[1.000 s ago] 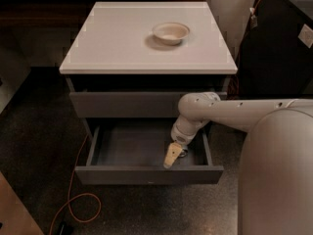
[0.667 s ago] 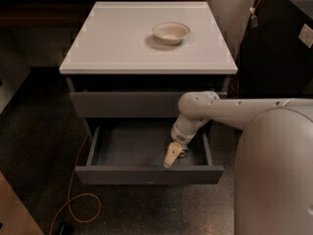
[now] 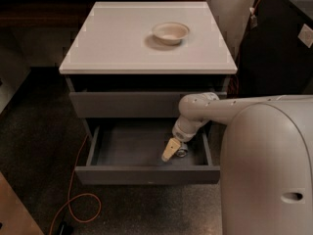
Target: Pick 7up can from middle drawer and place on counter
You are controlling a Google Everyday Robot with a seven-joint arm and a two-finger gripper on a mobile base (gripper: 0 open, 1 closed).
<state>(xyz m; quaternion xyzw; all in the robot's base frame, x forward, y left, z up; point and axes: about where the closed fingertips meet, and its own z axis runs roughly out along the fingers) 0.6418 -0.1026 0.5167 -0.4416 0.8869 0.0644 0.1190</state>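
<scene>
7up can (image 3: 182,152) lies in middle drawer (image 3: 127,146) just beside gripper (image 3: 173,152); its hold cannot be told.

hand (image 3: 170,150) in middle drawer (image 3: 146,175), 7up can (image 3: 183,152) partly hidden behind it

We see a smooth pale grey arm (image 3: 234,107), a round dotted elbow (image 3: 194,106), and a bulky shell (image 3: 266,165) with one oval slot (image 3: 292,197). Its cream gripper (image 3: 171,152) sits at seven o'clock from the elbow, inside the drawer (image 3: 129,148).

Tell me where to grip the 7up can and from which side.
Probably across its curved side wall, from above: the 7up can sits low in the open middle drawer, whose walls block a sideways approach. The gripper hangs right beside it.
</scene>
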